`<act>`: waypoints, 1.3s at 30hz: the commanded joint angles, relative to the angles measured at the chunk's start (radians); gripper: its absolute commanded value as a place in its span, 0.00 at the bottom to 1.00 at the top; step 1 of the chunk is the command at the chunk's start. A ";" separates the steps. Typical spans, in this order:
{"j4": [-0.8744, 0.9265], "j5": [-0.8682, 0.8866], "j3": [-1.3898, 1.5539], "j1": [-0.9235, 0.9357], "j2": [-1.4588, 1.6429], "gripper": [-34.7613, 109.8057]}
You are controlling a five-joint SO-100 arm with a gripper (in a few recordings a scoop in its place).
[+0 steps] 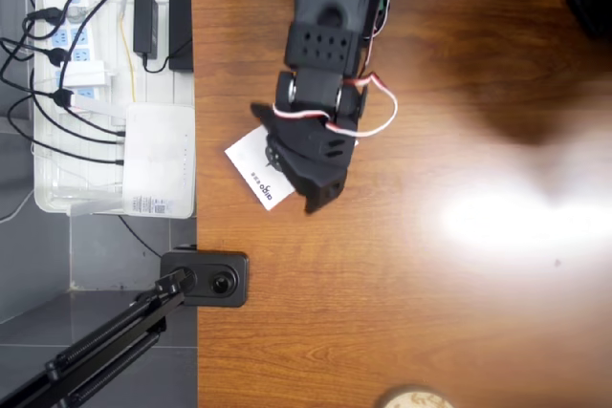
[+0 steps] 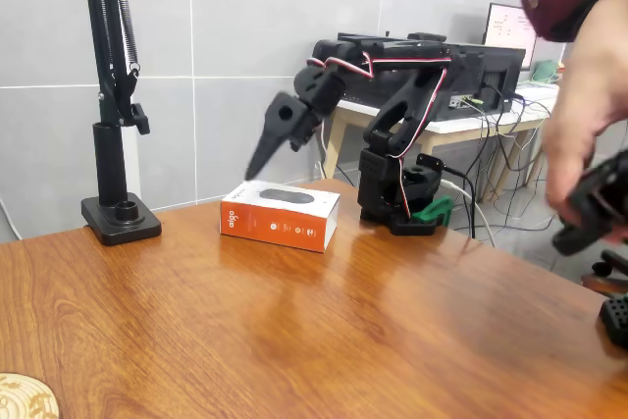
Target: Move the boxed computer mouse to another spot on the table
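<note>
The boxed computer mouse (image 2: pixel 280 218) lies flat on the table (image 2: pixel 294 340), a white carton with a dark mouse on top and an orange-red side. From overhead the boxed computer mouse (image 1: pixel 251 161) sits near the left edge of the table (image 1: pixel 430 284), and the black arm covers its right part. My gripper (image 2: pixel 257 172) points down over the box's left end, its tip just above the top face. In the overhead view my gripper (image 1: pixel 308 193) overlaps the box. The jaws' gap is visibly wide from overhead.
A white tray (image 1: pixel 48 188) of cables with a white router box (image 1: pixel 158 155) stands off the table's left edge. A black stand base (image 1: pixel 206 279) sits at that edge, seen also as the stand base (image 2: pixel 118 218). A round wooden disc (image 2: pixel 25 394) lies at the near corner. A person's hand (image 2: pixel 589 115) hovers at the right.
</note>
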 commanded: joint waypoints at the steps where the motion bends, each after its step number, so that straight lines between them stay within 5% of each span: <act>1: -0.029 -0.003 -0.021 0.061 0.184 0.32; 3: -0.037 0.023 0.003 0.072 0.270 0.24; 10: -0.354 0.086 0.026 0.005 0.396 0.24; 16: -0.841 -0.161 0.011 0.011 0.267 0.24; 20: -1.293 -0.617 0.150 -0.035 0.327 0.24; 28: -1.775 -0.653 0.293 -0.095 0.453 0.24; 36: -1.799 -0.652 0.428 -0.118 0.750 0.24; 39: -1.936 -0.652 0.462 -0.173 0.756 0.24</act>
